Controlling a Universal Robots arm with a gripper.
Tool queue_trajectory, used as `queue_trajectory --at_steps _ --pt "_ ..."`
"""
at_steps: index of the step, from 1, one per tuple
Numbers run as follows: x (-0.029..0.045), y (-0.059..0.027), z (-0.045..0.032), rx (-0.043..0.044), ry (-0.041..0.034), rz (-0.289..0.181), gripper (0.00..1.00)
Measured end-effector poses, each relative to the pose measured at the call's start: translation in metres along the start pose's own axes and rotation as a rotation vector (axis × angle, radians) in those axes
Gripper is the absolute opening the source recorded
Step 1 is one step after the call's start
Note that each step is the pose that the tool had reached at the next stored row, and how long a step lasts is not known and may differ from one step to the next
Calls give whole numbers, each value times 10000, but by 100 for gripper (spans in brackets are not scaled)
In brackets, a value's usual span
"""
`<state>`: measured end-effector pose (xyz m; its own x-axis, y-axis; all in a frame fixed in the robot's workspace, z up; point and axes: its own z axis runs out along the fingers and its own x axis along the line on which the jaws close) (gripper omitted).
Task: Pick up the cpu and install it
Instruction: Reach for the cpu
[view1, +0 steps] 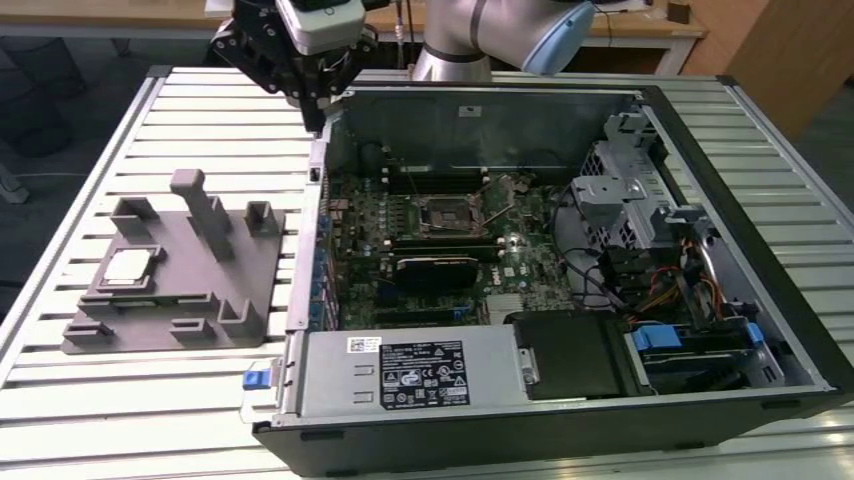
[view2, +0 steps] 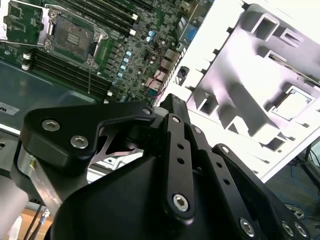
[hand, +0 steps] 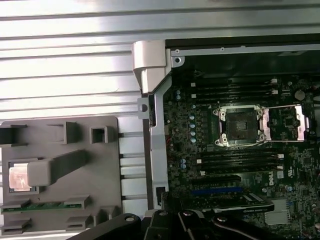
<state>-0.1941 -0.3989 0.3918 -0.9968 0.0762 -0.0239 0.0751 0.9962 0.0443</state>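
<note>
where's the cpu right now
The cpu lies in a recess of the grey fixture on the exterior view's left, beside the open computer case; the motherboard socket stands open.

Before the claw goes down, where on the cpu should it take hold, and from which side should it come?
Probably by two opposite edges of the cpu, coming straight from above. It lies flat, pale top up, in a pocket of the grey fixture, so a sideways approach would meet the raised walls and posts. Which edge pair is freer, I cannot tell.
</note>
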Motion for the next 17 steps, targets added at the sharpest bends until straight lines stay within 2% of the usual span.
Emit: queue_trajectory --at_steps 10,17 --pt "97 -7 3 2 7 1 11" --pt "206 -16 3 1 6 0 11"
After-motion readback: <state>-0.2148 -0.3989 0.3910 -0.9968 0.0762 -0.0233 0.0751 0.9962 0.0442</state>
